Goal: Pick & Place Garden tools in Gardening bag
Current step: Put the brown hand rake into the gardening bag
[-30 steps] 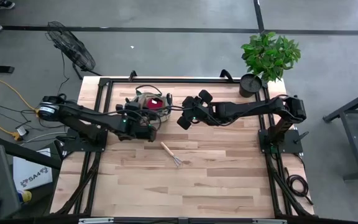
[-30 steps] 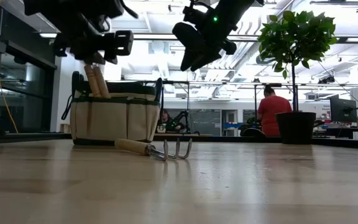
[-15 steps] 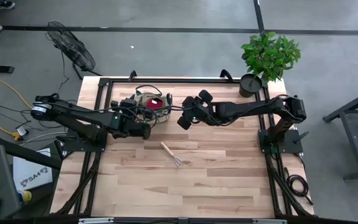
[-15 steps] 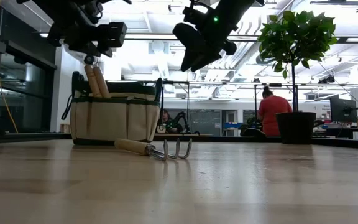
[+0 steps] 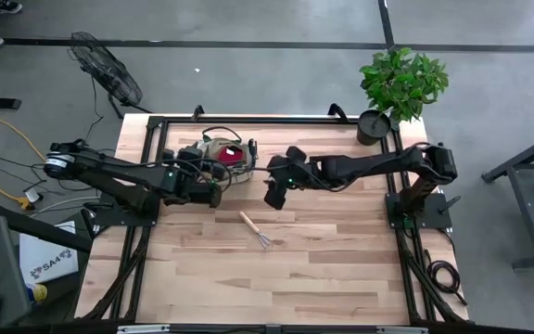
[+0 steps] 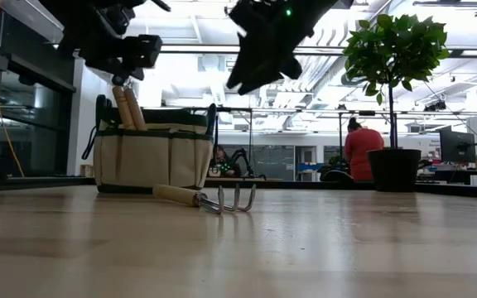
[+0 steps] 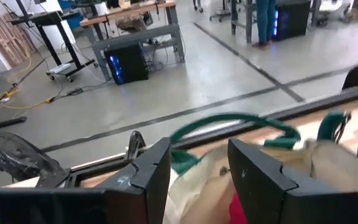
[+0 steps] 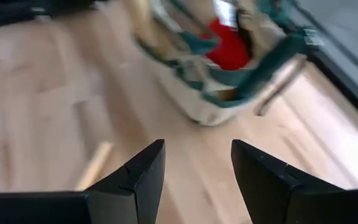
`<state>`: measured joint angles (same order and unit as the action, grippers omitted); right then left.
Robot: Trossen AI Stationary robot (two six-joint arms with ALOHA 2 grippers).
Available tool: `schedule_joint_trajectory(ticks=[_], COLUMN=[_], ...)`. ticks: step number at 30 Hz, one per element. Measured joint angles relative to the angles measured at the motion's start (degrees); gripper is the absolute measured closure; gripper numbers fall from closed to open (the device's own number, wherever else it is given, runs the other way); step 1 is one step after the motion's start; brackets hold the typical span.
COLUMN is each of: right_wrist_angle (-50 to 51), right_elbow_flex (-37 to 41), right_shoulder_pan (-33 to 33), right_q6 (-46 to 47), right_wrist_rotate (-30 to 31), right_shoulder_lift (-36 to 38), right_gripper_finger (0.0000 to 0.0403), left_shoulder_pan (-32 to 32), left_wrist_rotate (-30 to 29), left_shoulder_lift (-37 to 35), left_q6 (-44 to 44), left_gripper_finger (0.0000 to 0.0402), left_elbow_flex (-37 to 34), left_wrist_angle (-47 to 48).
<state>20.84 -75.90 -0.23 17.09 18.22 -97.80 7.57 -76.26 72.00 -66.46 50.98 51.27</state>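
Swinging off the bag, the right gripper now tips down toward the rake lying on the table, jaws spread and empty; the left gripper, also empty, has drawn back beside the bag.

The gardening bag was beige with dark green trim; red showed inside. The hand rake had a pale wooden handle. The bench was light striped wood.

The left arm reaches in from the left side, its left gripper raised above the table, fingers parted and empty. The right arm stretches across from the right; the right gripper hangs open, tilted downward.
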Motion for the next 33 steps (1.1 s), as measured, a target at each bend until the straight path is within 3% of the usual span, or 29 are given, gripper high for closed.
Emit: schedule_joint_trajectory(ticks=[14,23,33], right_wrist_angle=[-10.9,-11.1,-6.9], right_elbow_flex=[0.0,0.0,0.0], right_shoulder_pan=[6.5,7.0,6.8], right_q6=[-0.7,1.1,6.2], right_wrist_rotate=[-3.8,-5.0,-5.4], right_shoulder_lift=[-4.6,-5.7,-5.7], right_gripper_finger=[0.0225,0.0225,0.0225], left_shoulder_pan=[8.6,15.2,18.4], left_wrist_rotate=[-1.9,-2.6,-2.8], left_shoulder_lift=[-3.5,-5.2,-6.4], left_q6=[-4.1,-10.9,-13.6], left_gripper_finger=[0.0245,0.0245,0.0245], left_elbow_flex=[-0.1,0.0,0.0], left_wrist_angle=[9.0,16.8,15.6])
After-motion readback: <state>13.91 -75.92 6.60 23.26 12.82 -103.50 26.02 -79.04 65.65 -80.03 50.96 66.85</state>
